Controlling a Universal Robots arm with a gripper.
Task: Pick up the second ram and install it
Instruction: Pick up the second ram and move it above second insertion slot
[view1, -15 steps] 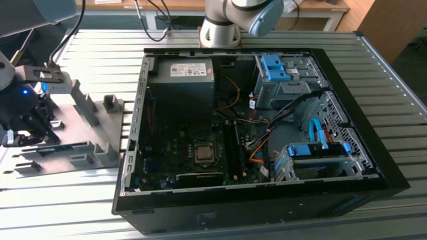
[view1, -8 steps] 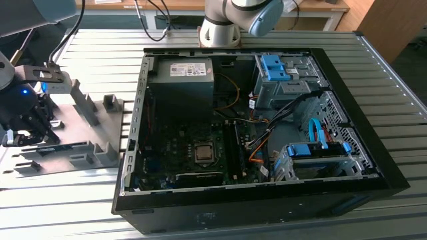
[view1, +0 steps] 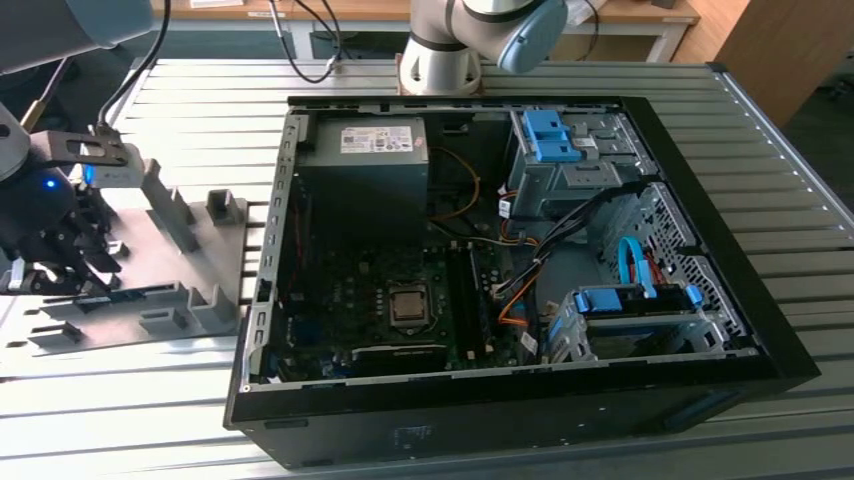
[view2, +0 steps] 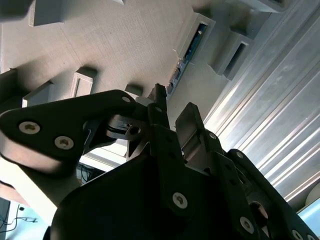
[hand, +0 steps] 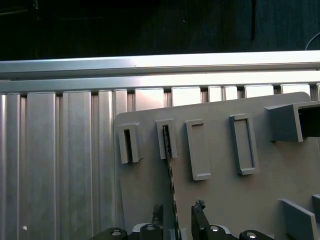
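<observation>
Tool (hand: 178, 212) of a robot arm poised low over a grey holder plate (hand: 220, 200) that lies on a ribbed metal worktop (hand: 60, 165). In both wrist views its two black fingers (hand: 199, 211) stand apart, one on each side of the second ram (hand: 170, 170). They are not closed on it, and I cannot tell whether either finger touches it.

The second ram is a thin dark stick standing on its long edge on the plate. Its far end sits in a small raised slotted block (hand: 165, 139), and its near end runs in between the fingers.

In the exterior view the tool (view1: 74, 275) is at the exterior view's left. An open black computer case (view1: 534, 400) lies beside the plate to the right, with its motherboard (view1: 407, 305) exposed.
</observation>
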